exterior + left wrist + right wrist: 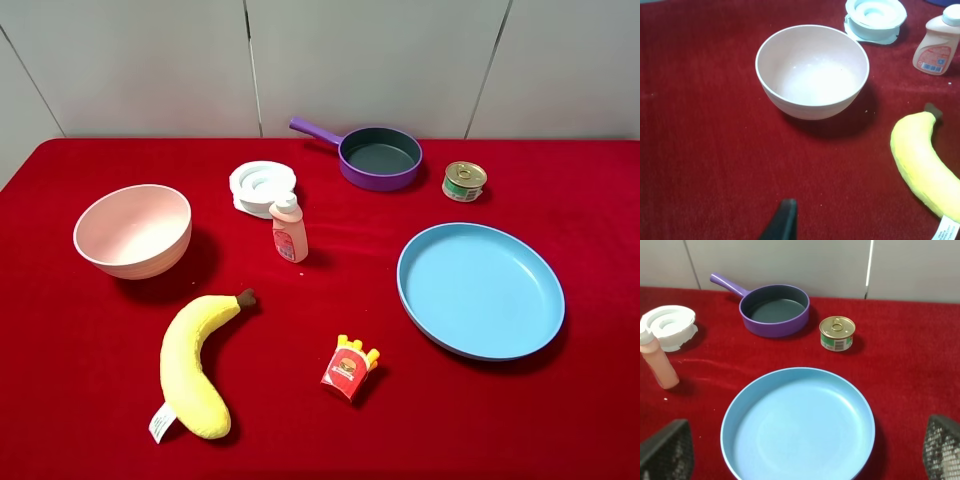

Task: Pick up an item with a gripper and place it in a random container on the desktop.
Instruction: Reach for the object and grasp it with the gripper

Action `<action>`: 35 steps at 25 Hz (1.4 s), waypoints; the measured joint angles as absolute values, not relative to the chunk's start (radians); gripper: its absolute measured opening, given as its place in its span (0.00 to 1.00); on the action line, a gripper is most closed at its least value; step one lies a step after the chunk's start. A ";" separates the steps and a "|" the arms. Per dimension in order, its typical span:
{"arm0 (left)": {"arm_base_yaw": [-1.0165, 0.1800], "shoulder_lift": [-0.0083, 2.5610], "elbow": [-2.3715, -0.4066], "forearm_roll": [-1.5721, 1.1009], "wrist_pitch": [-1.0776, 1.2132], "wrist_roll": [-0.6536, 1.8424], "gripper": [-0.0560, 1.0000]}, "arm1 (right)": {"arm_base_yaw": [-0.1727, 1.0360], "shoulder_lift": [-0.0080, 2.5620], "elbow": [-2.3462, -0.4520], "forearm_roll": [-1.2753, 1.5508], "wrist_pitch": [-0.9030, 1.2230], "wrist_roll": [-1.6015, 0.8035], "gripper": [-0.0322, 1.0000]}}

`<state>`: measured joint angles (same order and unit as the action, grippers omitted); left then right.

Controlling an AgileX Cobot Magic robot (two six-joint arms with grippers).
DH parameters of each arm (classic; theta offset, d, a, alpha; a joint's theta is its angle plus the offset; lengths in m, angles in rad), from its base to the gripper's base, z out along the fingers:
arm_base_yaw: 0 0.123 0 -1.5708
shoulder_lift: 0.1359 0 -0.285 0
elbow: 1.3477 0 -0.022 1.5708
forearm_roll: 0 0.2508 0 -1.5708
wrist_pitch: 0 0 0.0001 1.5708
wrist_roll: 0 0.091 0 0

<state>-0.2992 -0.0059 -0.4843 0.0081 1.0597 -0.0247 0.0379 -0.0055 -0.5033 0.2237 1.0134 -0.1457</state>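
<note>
The small tin can [464,181] with a gold pull-tab lid and green label stands on the red desktop [60,400] at the back right, beside the purple pan. It also shows in the right wrist view [837,333]. The pale pink bowl [133,229] sits at the left and is empty; the left wrist view shows it [812,70] too. My right gripper [800,452] is open and empty, its fingers [665,450] spread above the blue plate, well short of the can. My left gripper [785,215] shows as one dark tip with no gap, short of the bowl. Neither arm shows in the exterior view.
A wide blue plate [481,289] lies at the right, a purple frying pan [378,156] at the back, a white ring-shaped thing [263,185] and a pink-white bottle [288,228] in the middle. A plush banana [196,362] and toy fries [350,369] lie at the front.
</note>
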 joint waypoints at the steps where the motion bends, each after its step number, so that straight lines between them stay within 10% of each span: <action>1: -0.299 -0.006 -0.484 0.008 1.060 -0.025 0.92 | 0.038 -0.005 -0.503 0.224 1.013 -0.146 0.70; 35: -0.299 -0.006 -0.484 0.008 1.060 -0.025 0.92 | 0.038 -0.005 -0.503 0.224 1.013 -0.146 0.70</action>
<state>-0.2992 -0.0059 -0.4843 0.0081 1.0597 -0.0247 0.0379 -0.0055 -0.5033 0.2237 1.0134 -0.1457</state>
